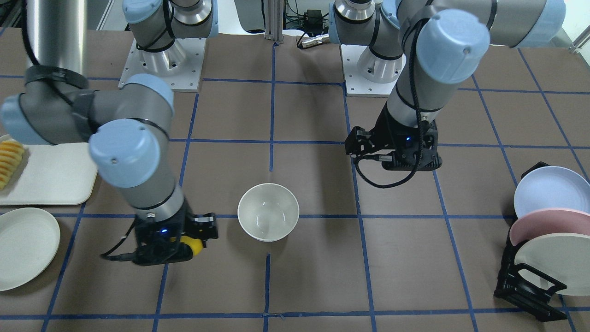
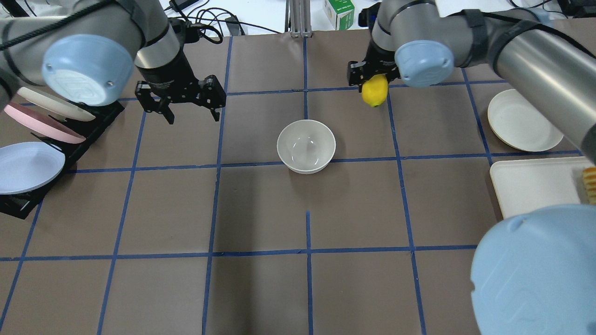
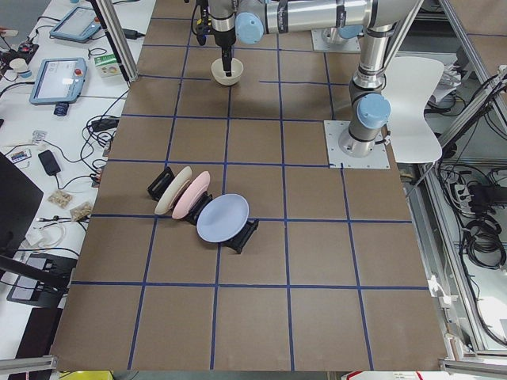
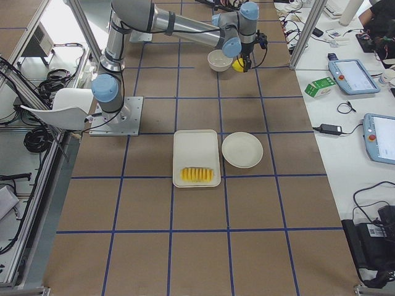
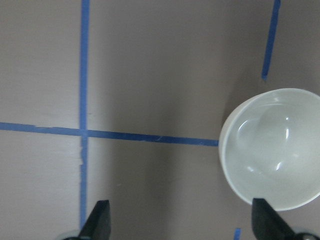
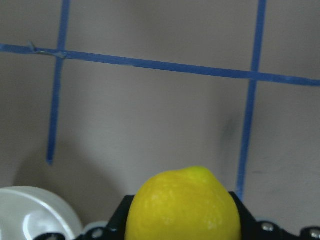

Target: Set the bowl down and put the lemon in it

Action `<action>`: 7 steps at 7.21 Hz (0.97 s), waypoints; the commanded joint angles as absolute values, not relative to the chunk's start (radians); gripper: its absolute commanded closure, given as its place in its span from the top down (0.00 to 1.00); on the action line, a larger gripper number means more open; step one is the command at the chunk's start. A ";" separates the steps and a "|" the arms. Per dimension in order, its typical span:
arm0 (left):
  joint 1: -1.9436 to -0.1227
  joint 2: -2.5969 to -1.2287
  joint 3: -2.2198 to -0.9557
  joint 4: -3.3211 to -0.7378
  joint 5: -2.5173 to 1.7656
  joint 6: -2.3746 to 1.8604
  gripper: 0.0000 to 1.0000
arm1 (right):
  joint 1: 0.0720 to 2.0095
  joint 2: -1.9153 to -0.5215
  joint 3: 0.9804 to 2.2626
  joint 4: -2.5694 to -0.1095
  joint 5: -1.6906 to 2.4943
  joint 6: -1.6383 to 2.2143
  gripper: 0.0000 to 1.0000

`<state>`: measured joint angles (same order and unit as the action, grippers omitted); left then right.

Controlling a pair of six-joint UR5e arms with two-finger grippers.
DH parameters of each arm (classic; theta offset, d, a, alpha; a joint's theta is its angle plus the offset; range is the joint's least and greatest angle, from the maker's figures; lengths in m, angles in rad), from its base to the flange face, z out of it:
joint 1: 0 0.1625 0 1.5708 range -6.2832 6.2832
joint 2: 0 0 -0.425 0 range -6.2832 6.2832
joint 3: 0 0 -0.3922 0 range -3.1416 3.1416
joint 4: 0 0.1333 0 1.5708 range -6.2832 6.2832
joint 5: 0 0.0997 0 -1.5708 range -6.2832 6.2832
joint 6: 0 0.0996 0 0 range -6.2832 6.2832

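Observation:
The off-white bowl (image 2: 306,145) stands upright and empty on the brown table, near the middle; it also shows in the front view (image 1: 268,211). My right gripper (image 2: 376,87) is shut on the yellow lemon (image 2: 375,95), beyond the bowl and to its right, apart from it. In the right wrist view the lemon (image 6: 182,206) sits between the jaws and the bowl's rim (image 6: 35,212) is at the lower left. My left gripper (image 2: 193,118) is open and empty, left of the bowl. In the left wrist view the bowl (image 5: 275,150) lies at the right.
A black rack with several plates (image 2: 32,139) stands at the left edge. An off-white plate (image 2: 524,120) and a white tray (image 2: 531,186) with a ridged yellow-brown pastry (image 2: 590,184) lie at the right. Blue tape lines grid the table.

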<state>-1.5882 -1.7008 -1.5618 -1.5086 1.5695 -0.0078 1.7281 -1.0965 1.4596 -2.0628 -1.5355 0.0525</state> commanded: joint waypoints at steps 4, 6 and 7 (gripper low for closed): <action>-1.487 -1.540 -1.569 -1.634 1.565 0.123 1.00 | 1.937 -1.032 1.517 -2.123 -1.546 0.259 0.19; -1.493 -1.529 -1.557 -1.641 1.572 0.123 1.00 | 1.937 -1.031 1.532 -2.151 -1.551 0.265 0.21; -1.490 -1.528 -1.555 -1.643 1.572 0.123 1.00 | 1.937 -1.031 1.537 -2.151 -1.548 0.271 0.37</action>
<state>-1.4912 -1.5312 -1.5607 -1.6406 1.5717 0.1229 1.9368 -1.0317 1.5294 -2.1474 -1.5495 0.2651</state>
